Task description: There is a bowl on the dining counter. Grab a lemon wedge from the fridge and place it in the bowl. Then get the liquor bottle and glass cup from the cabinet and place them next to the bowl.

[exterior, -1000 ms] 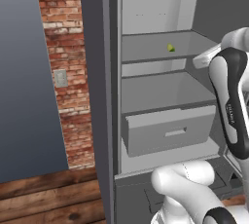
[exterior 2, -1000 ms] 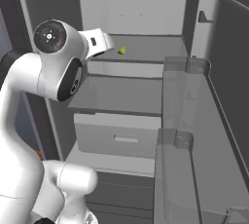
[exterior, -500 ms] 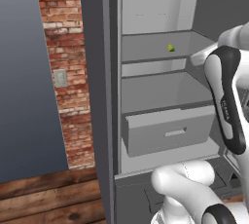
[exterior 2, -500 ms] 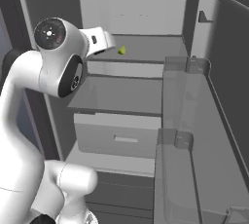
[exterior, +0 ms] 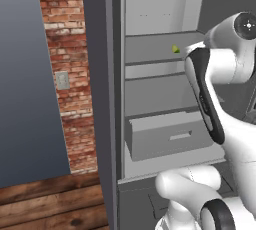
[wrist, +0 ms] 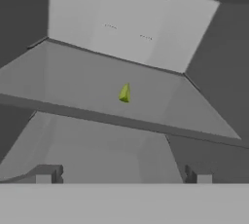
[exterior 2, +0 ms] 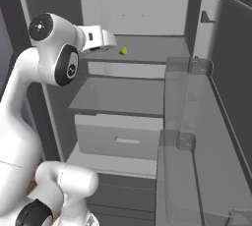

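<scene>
While the fridge (exterior: 150, 99) stands with its door swung wide to the right, the lemon wedge (exterior: 175, 49) sits on the upper light grey shelf (exterior 2: 147, 53), toward the middle of it and set back from the front lip. From the hand view the wedge (wrist: 125, 93) is a small yellow-green sliver standing up on that shelf, straight ahead of the gripper (wrist: 124, 177) and well apart from it. Both dark fingertips (wrist: 46, 174) show far to either side with nothing between them, so the jaws are spread fully and hold nothing. Seen from the right base view, the white hand (exterior 2: 96, 39) reaches in at shelf height, just left of the wedge (exterior 2: 123, 50). Below sit a second shelf and a closed drawer (exterior: 167, 134). Clear door bins (exterior 2: 189, 117) line the open door, and a brick wall (exterior: 67, 74) stands left of the fridge.
</scene>
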Controlling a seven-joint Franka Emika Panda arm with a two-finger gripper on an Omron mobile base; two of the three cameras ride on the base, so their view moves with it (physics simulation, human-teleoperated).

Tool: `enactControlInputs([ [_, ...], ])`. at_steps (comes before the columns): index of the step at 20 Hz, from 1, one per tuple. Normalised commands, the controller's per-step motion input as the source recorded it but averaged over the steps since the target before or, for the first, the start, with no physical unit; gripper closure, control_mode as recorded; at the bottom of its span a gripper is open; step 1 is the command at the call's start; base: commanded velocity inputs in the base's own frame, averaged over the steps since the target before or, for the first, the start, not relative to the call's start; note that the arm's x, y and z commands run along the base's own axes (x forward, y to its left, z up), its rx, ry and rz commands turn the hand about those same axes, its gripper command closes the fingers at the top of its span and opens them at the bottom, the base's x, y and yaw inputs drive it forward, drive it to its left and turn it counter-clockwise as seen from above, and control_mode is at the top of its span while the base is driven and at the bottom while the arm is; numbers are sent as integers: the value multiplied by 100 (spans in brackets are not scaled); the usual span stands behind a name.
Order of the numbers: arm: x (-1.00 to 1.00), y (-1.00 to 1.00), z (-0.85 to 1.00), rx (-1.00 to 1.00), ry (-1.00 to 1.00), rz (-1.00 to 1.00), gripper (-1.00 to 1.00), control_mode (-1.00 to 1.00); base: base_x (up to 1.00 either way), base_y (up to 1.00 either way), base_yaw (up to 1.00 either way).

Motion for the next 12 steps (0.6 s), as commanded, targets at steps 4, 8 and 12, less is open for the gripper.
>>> enactControlInputs([
  [4, 36, -2, -15, 25, -4, -9, -100, -100, 0, 0, 0],
  [8, 26, -2, -5, 24, 0, -2, -100, -100, 0, 0, 0],
  [12, 26, 0, -6, 12, 0, 0, -100, -100, 0, 0, 0],
])
